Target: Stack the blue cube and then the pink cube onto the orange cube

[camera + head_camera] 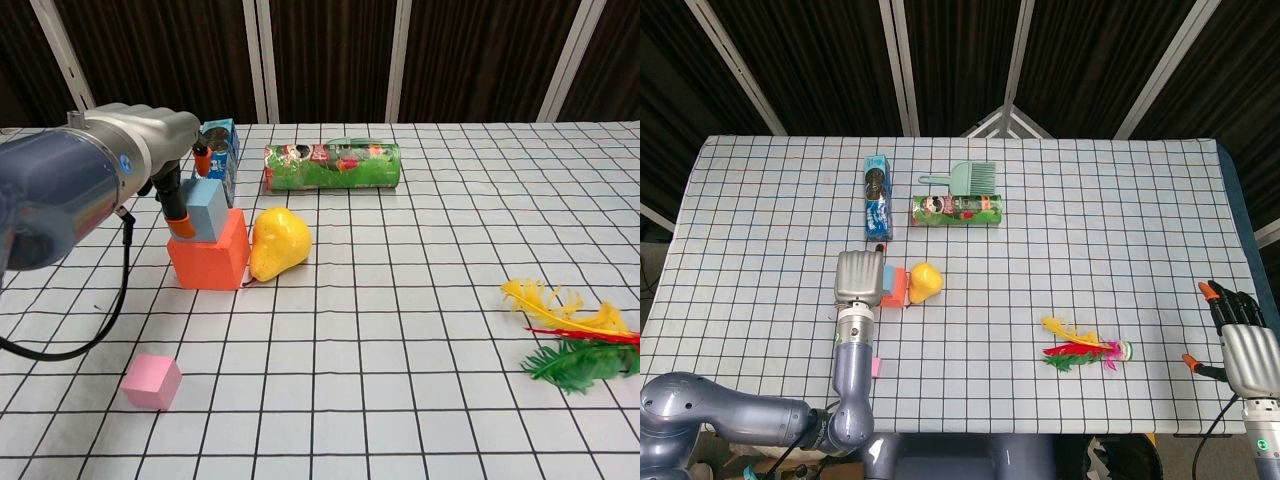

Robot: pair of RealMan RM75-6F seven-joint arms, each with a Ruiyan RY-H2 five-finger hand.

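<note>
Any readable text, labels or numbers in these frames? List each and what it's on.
Nothing can be quoted with confidence.
Green can, lying on its side: printed label with red and white graphics, lettering too blurred to read.
Blue packet: white print along its length in the head view, too small to read.
Left arm: small round blue mark on the casing, not legible.
Blue cube, orange cube, pink cube: no markings.

3 cubes: blue cube (208,208), orange cube (210,256), pink cube (152,381); 1 pear (277,244); 1 can (332,166); 1 brush (967,177); 1 shuttlecock (1085,347); 1 carton (877,198).
</note>
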